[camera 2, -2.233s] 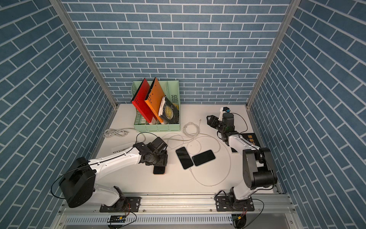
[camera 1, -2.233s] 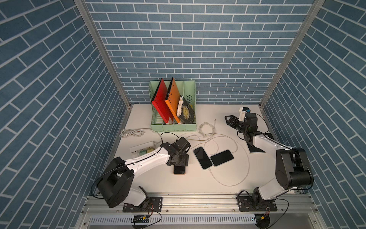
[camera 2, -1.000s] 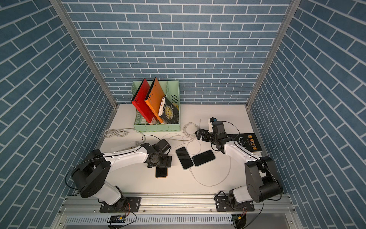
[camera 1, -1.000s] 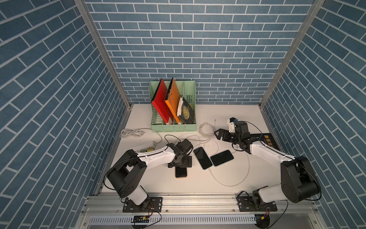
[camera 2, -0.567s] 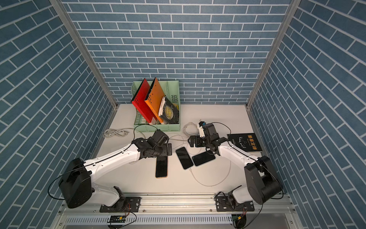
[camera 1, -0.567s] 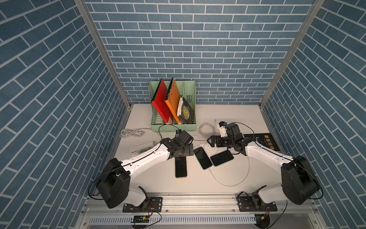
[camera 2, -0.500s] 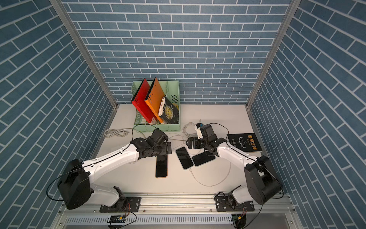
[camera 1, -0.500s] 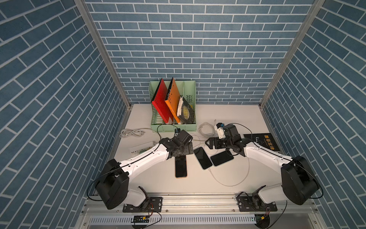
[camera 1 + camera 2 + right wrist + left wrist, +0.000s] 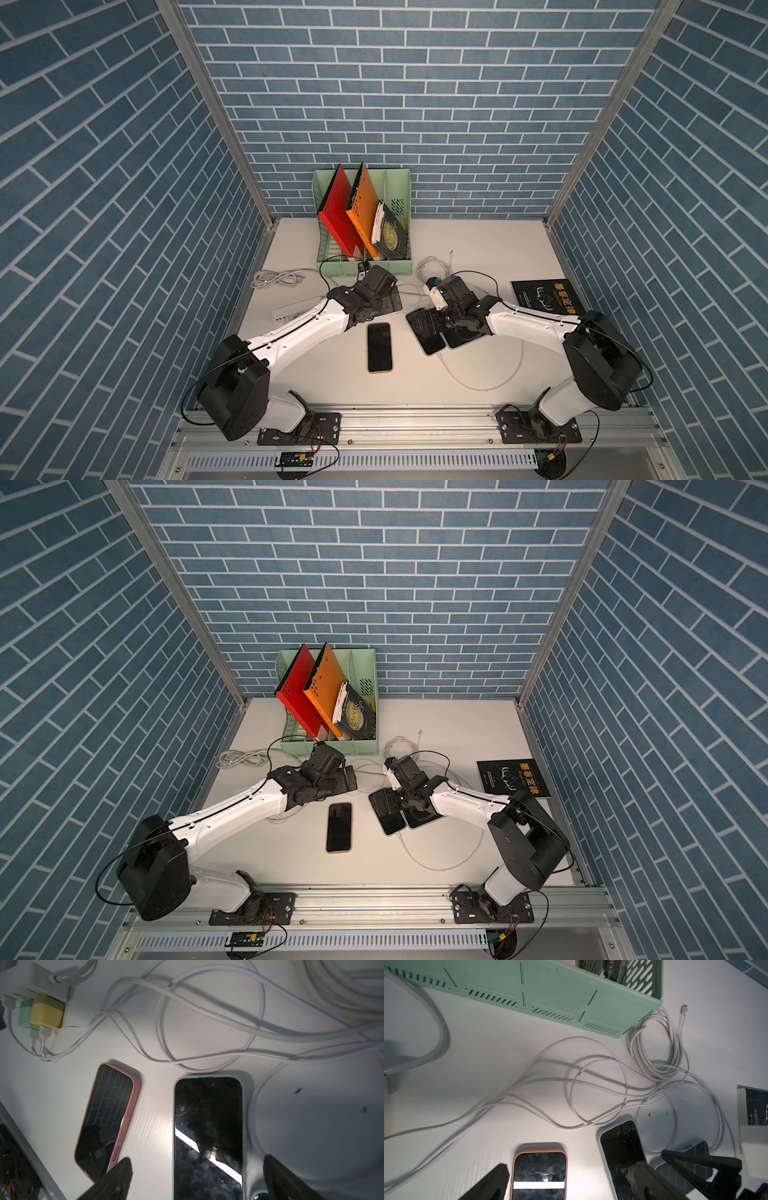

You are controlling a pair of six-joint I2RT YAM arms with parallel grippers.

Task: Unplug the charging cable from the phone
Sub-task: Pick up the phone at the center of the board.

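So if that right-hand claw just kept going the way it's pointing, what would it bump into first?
Most likely the pale-cased phone: in the right wrist view it lies flat between the open fingers of the right gripper. How far above it the gripper hangs is unclear.

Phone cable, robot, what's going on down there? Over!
Right hand open over the pale-cased phone; left hand open by the pink-cased phone. White cable looks plugged into the pale one. Another phone and loose cables crowd close.
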